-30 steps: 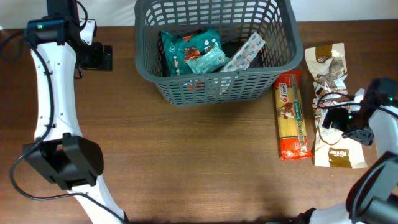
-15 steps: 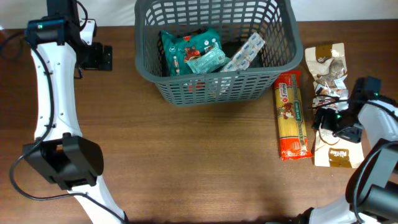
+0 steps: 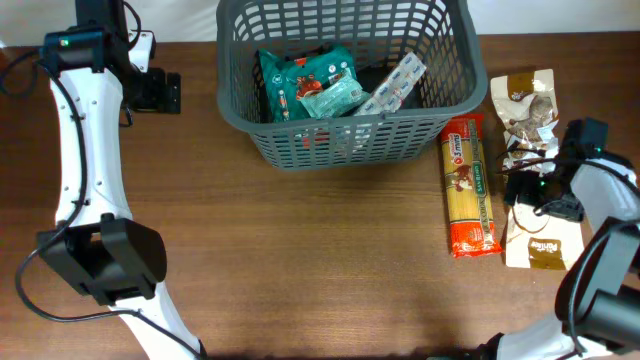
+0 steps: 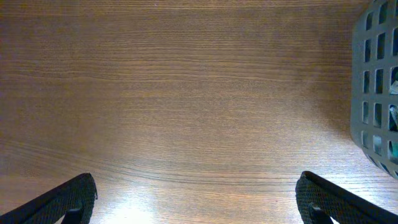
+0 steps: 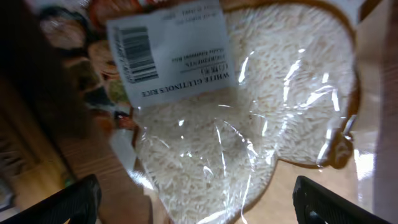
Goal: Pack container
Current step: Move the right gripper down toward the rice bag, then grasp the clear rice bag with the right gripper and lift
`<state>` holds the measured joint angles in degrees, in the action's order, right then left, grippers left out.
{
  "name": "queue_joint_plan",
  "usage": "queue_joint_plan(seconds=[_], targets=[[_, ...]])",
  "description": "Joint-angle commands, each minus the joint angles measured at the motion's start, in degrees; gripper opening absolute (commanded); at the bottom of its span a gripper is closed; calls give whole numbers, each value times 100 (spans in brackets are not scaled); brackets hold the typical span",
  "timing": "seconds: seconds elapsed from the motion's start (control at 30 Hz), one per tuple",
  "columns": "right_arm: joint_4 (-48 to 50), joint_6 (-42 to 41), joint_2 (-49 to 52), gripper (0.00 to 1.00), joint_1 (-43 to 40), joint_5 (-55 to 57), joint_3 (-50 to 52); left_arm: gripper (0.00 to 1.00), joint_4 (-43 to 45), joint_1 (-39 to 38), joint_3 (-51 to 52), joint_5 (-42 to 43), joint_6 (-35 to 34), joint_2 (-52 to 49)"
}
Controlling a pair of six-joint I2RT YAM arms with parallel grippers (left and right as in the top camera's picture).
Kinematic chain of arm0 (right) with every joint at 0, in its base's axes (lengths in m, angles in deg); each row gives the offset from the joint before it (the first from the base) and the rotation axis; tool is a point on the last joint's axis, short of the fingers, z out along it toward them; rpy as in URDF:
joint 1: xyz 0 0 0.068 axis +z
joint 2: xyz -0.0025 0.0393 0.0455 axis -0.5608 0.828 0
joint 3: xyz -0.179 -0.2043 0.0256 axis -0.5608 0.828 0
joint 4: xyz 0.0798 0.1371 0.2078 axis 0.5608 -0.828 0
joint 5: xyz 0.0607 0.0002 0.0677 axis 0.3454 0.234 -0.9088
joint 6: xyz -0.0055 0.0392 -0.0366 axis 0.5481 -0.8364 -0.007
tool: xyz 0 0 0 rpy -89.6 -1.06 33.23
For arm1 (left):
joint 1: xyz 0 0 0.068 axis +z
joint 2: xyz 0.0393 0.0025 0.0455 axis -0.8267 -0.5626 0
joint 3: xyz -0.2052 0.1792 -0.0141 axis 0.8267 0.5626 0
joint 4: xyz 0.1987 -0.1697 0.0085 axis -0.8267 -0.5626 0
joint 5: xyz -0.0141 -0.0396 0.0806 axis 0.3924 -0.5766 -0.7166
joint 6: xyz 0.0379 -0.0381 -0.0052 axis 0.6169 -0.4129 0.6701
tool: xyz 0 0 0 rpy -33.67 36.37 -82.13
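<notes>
Hovering above the rice bag [image 5: 249, 106], right pincer [image 5: 198, 205] gapes wide.

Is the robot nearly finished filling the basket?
Partly. Teal packets and a pale packet already lie in the basket. The right claw hangs open over the rice bag, not gripping it. The rice bag and the spaghetti packet are on the table, so both are left to pack.

Upright grey basket [image 3: 345, 135], partly packed.
</notes>
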<state>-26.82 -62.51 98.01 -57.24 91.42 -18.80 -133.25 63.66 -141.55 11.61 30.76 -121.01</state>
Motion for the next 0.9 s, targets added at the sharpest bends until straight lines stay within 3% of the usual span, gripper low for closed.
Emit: queue_joint_plan(seconds=[0.0, 0.17, 0.33, 0.47, 0.53, 0.63, 0.73, 0.83, 0.87], targets=[[-24, 33, 273, 96, 79, 92, -98, 99, 2, 15, -4, 44, -50, -35], [46, 15, 540, 96, 133, 116, -96, 99, 2, 15, -4, 46, -50, -35], [131, 13, 636, 86, 131, 168, -96, 99, 2, 15, -4, 46, -50, -35], [197, -208, 636, 64, 131, 415, -96, 99, 2, 15, -4, 46, -50, -35], [249, -269, 643, 59, 131, 413, -96, 99, 2, 15, -4, 46, -50, -35], [299, -404, 643, 43, 131, 415, -96, 99, 2, 15, -4, 46, -50, -35], [323, -485, 643, 37, 131, 413, -96, 99, 2, 15, -4, 46, -50, -35], [315, -549, 643, 19, 131, 417, -96, 99, 2, 15, -4, 46, -50, -35], [302, -623, 643, 17, 131, 417, -96, 99, 2, 15, -4, 46, -50, -35]])
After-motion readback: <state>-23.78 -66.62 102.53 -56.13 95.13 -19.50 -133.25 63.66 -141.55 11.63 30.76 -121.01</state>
